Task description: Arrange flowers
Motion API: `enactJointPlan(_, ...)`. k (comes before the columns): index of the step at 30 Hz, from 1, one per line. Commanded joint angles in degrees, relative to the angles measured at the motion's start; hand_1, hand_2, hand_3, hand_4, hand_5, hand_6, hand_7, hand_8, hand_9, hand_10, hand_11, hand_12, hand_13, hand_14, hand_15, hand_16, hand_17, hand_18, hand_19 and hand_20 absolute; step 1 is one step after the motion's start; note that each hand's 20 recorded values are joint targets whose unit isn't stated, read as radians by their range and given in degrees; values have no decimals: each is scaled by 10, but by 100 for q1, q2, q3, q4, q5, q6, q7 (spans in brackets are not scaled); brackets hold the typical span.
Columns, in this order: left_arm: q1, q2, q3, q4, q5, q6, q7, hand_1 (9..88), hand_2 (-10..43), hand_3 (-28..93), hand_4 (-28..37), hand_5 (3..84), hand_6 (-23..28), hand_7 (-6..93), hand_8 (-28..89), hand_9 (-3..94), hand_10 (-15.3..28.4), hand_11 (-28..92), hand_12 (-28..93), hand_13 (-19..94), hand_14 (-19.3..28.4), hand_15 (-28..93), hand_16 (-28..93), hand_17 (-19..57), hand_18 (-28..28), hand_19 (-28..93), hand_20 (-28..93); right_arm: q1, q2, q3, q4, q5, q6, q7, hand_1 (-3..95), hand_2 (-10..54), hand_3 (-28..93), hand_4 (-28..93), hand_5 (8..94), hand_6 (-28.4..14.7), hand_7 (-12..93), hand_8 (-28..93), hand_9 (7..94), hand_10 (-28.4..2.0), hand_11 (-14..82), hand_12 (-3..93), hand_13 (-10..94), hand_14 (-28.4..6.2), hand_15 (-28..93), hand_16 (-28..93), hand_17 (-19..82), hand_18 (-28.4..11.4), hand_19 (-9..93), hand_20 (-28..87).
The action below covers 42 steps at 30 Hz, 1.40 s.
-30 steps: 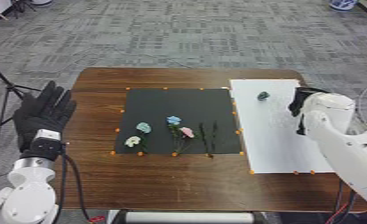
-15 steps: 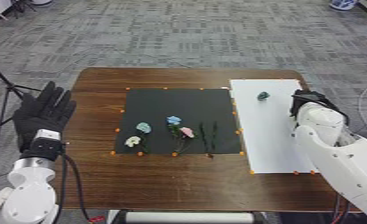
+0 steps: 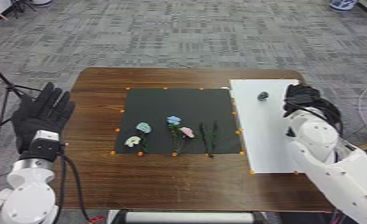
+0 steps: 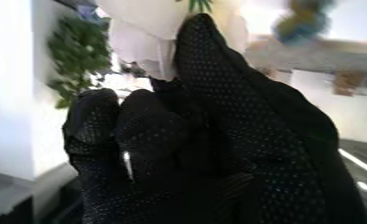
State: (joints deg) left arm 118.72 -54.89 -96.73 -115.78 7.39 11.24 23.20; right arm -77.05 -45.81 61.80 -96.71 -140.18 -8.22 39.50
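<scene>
At right of frame, a low leftward sweep by the right hand [image 3: 301, 96], grip state indeterminable, can displace the small dark item [image 3: 263, 96] on the white sheet [image 3: 264, 130].

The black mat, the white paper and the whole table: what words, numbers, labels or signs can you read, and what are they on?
None that I can read on the black mat, the white paper or the brown table.
The small dark thing on the paper is too small to tell.

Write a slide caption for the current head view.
Flowers lie on a black sheet; the right hand is over the white sheet, left hand open.
</scene>
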Motion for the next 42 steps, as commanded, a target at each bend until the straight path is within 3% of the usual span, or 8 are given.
enactJointPlan(1, 73, -37, 6, -11, 7, 23, -62, 262, 151, 710, -283, 412, 71, 119, -92, 317, 131, 182, 89, 226, 124, 230, -47, -50, 109, 232, 109, 326, -134, -284, -674, -87, 512, -383, 638, -95, 740, -283, 700, 13, 284, -1, 809, -79, 217, 520, 712, -84, 762, 450, 413, -235, 863, 426)
enactJointPlan(3, 75, -22, 12, -17, 6, 23, -74, 262, 151, 711, -283, 412, 71, 119, -92, 316, 130, 182, 89, 226, 124, 229, -47, -51, 109, 233, 109, 406, -199, -287, -736, 191, 584, -1032, 638, -95, 741, -283, 701, 13, 285, 1, 809, -79, 217, 520, 713, -84, 758, 455, 411, -235, 863, 426)
enactJointPlan(8, -27, 36, 73, 37, 12, 88, -162, 263, 151, 710, -283, 411, 71, 120, -92, 316, 131, 181, 89, 225, 124, 228, -47, -51, 109, 232, 109, 703, -468, -700, -773, 441, 820, -1264, 634, -95, 740, -283, 695, 16, 292, -1, 805, -76, 218, 524, 705, -79, 749, 475, 399, -224, 848, 424)
enactJointPlan(13, -151, 54, 180, 76, 26, 19, -208, 262, 151, 709, -283, 411, 70, 121, -92, 317, 131, 182, 89, 225, 124, 228, -46, -51, 110, 233, 110, 934, -699, -1063, -665, 542, 753, -1798, 632, -95, 740, -283, 695, 19, 302, -4, 804, -74, 219, 524, 703, -79, 746, 479, 394, -221, 841, 425)
enactJointPlan(19, -152, 58, 176, 56, 33, 6, -163, 262, 152, 709, -283, 412, 70, 121, -93, 316, 131, 181, 89, 225, 124, 228, -46, -51, 110, 234, 110, 1126, -879, -1532, -345, 461, 828, -2117, 629, -95, 743, -283, 690, 23, 315, -9, 804, -73, 220, 522, 703, -76, 746, 480, 392, -219, 836, 428)
enactJointPlan(23, -152, 57, 182, 50, 18, 54, -147, 261, 152, 709, -283, 412, 70, 121, -93, 317, 131, 181, 89, 225, 125, 229, -46, -51, 110, 233, 110, 1257, -752, -1854, -116, 131, 859, -2730, 630, -95, 739, -283, 687, 26, 324, -12, 804, -71, 220, 520, 697, -73, 744, 485, 389, -217, 833, 430)
enactJointPlan(42, -66, 17, 133, 11, -32, 27, -38, 261, 152, 709, -283, 412, 71, 120, -93, 318, 132, 182, 90, 225, 125, 231, -47, -50, 109, 232, 109, 1061, -422, -1954, -253, 217, 377, -2815, 628, -95, 735, -283, 673, 33, 343, -32, 797, -65, 222, 524, 676, -69, 719, 510, 372, -212, 809, 436)
